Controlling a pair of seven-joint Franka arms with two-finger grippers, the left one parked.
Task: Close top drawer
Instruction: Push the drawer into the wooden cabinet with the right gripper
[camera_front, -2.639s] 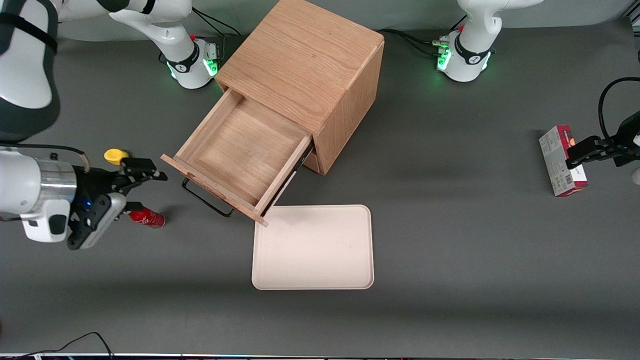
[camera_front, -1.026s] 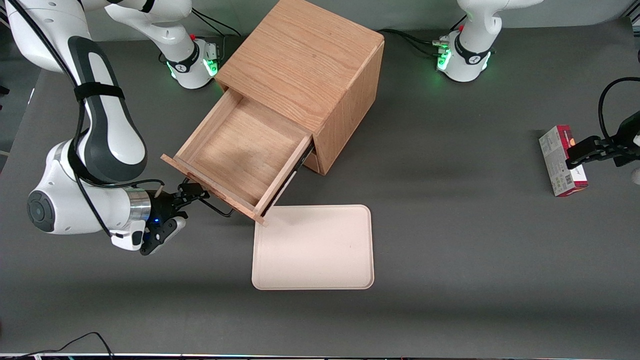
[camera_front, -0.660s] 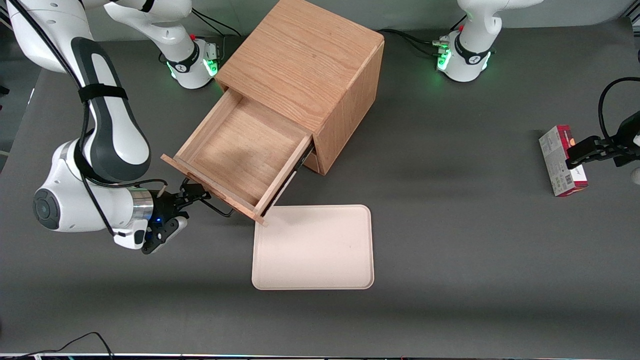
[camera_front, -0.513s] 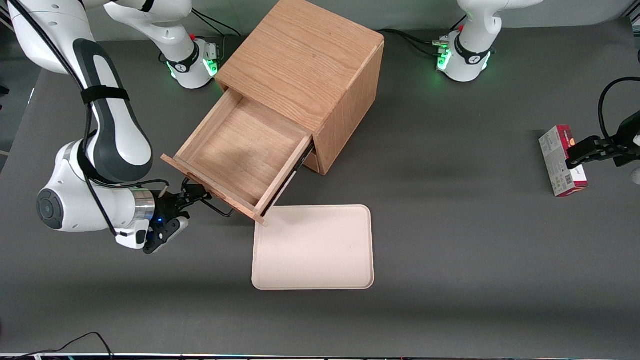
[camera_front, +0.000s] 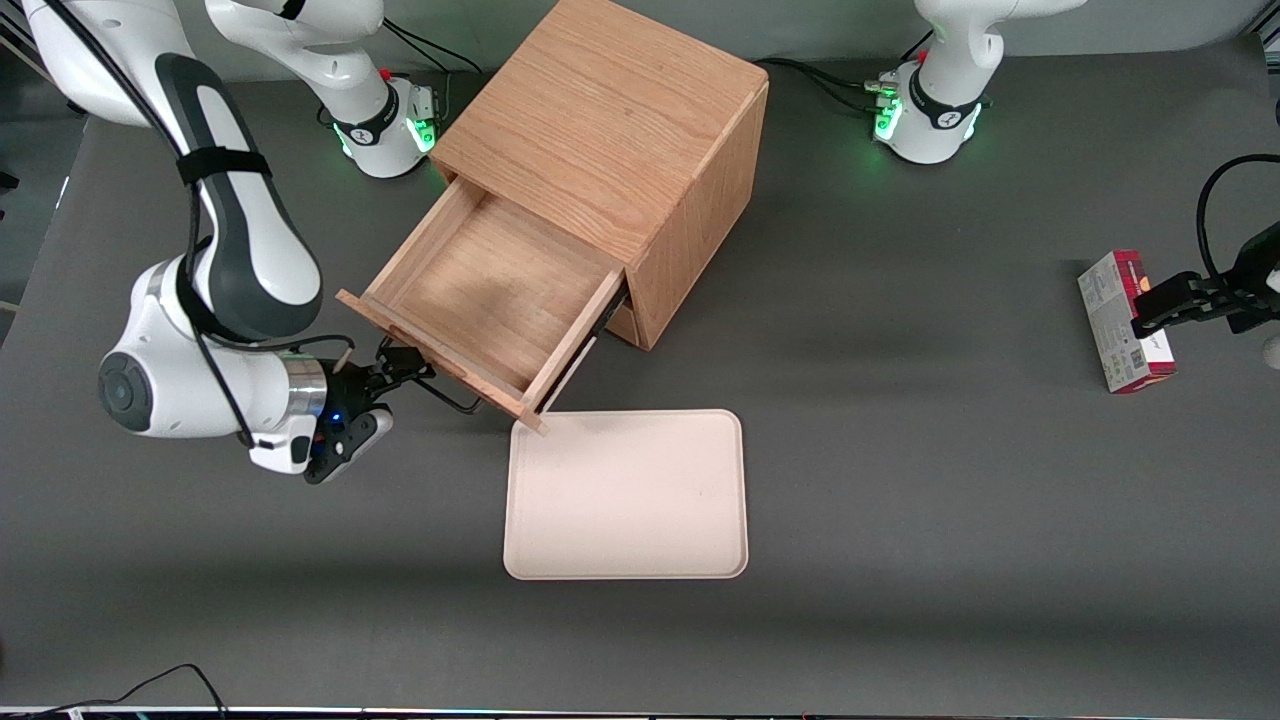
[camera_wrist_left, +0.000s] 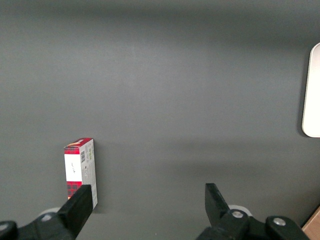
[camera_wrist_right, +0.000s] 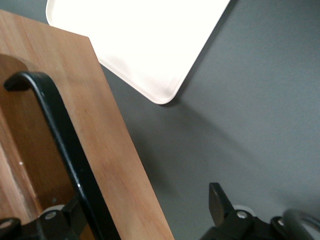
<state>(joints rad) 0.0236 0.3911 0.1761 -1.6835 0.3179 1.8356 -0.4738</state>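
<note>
top drawer (camera_front: 487, 310) stands pulled out of oak cabinet (camera_front: 610, 140), inside bare, front panel angled toward working arm's end of table. black wire handle (camera_wrist_right: 65, 150) runs across panel. gripper (camera_front: 398, 365) sits at handle, fingers spread wide, one finger (camera_wrist_right: 220, 206) over grey table. cream tray (camera_front: 627, 494) lies just beside drawer corner, nearer front camera.

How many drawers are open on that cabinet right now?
1. The top drawer is pulled out of the cabinet, toward the tray. The gripper is at its handle. Any lower drawer is hidden beneath it.
</note>
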